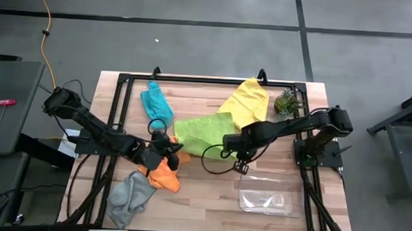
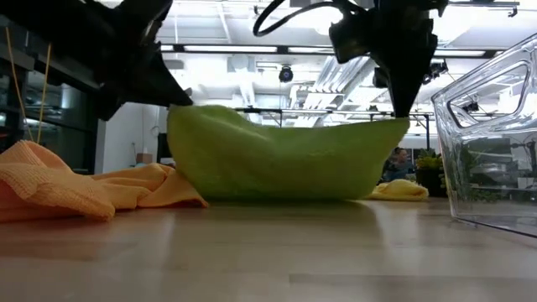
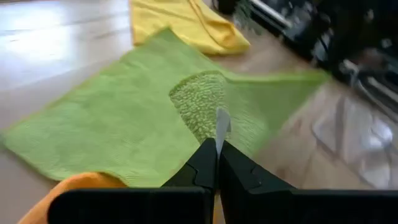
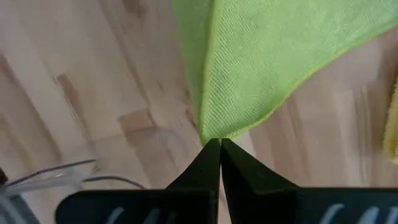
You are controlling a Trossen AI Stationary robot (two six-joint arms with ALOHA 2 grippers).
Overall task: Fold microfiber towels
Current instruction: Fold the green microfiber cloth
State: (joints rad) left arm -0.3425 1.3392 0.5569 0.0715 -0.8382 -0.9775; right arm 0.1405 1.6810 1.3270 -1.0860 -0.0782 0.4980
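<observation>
No text, label, brand, number or sign can be read in any of the four views. The towels are plain, and the clear tray [image 1: 266,200] and wooden surface [image 1: 209,199] carry no lettering, as far as these blurred close views let one judge.

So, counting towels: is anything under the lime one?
Bare table shows beneath the raised lime towel; the orange towel lies beside it. Under its far part, hidden.
</observation>
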